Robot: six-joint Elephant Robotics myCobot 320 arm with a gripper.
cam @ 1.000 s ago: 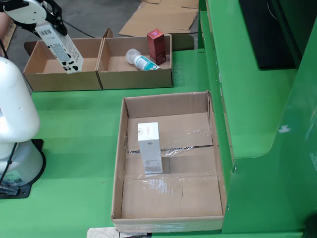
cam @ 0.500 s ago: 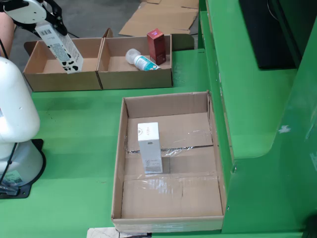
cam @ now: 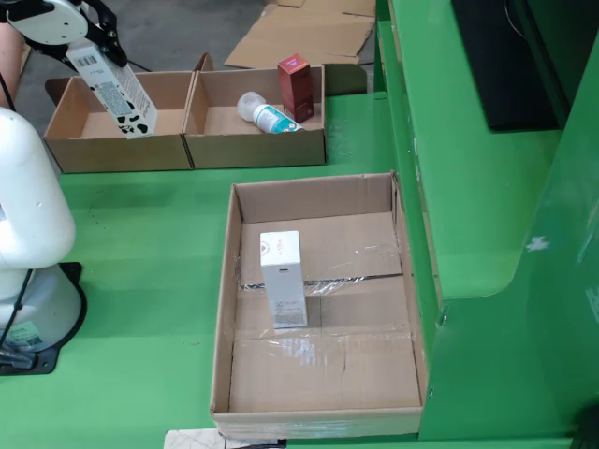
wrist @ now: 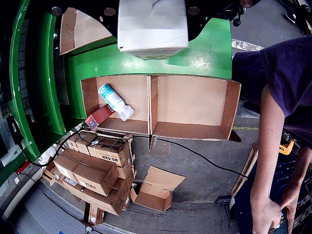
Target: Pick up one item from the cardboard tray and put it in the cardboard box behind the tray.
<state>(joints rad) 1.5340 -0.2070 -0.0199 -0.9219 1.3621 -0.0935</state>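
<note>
While the arm reached toward the far left corner of the green desk [cam: 150,243], the tool [cam: 80,33] carried a white carton [cam: 112,92] with black spots and a barcode, tilted, above the left one of two cardboard boxes [cam: 112,140] that stood side by side at the far edge. How the tool gripped the carton I cannot tell — its contact parts were hidden behind the carton in both views. In the view from the tool, the carton [wrist: 153,28] filled the top middle, and one box below it was bare inside. The right box [cam: 257,136] in the fixed view held a white bottle with a blue label [cam: 265,114], lying down, and a red box [cam: 296,87] standing in its far right corner. Nearer, in the middle of the desk, the cardboard tray [cam: 323,374] held one white box [cam: 283,278] — upright, toward its left side.
</note>
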